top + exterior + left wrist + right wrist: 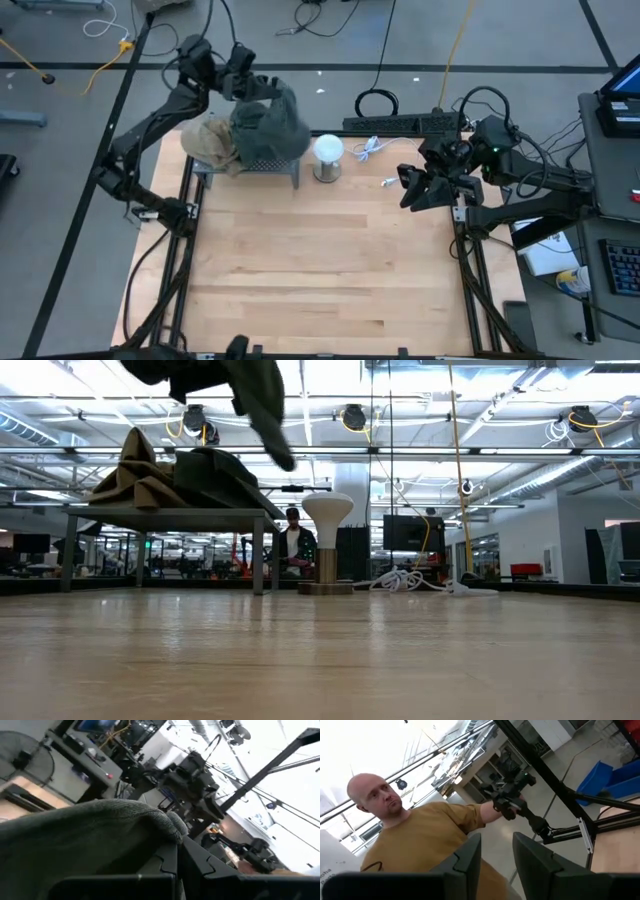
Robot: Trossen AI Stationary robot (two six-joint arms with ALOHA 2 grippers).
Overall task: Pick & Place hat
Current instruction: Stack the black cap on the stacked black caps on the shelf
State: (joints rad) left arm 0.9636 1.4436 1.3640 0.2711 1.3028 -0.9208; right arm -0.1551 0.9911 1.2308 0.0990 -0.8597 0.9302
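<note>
A: We began with the bench point(330, 260), its wooden top mostly bare. What stood on it?

B: A small grey rack point(262, 165) at the far side, with a tan hat point(210, 140) lying on it, and just beside the rack a white mushroom-shaped stand point(328, 152), probably where a hat could sit.

A: And the hat we were after?

B: The dark grey hat point(270, 122) hung from the left gripper point(243, 88), whose fingers were clamped tight on its knitted edge. It dangled below the fingers, above the rack, so we judged it on its way to be set down there.

A: The other arm?

B: The right gripper point(412, 188) waited well apart from that, at the bench's right edge, its fingers point(465, 855) narrowly parted around nothing. Past them we saw a person in a mustard shirt point(427, 840).
</note>
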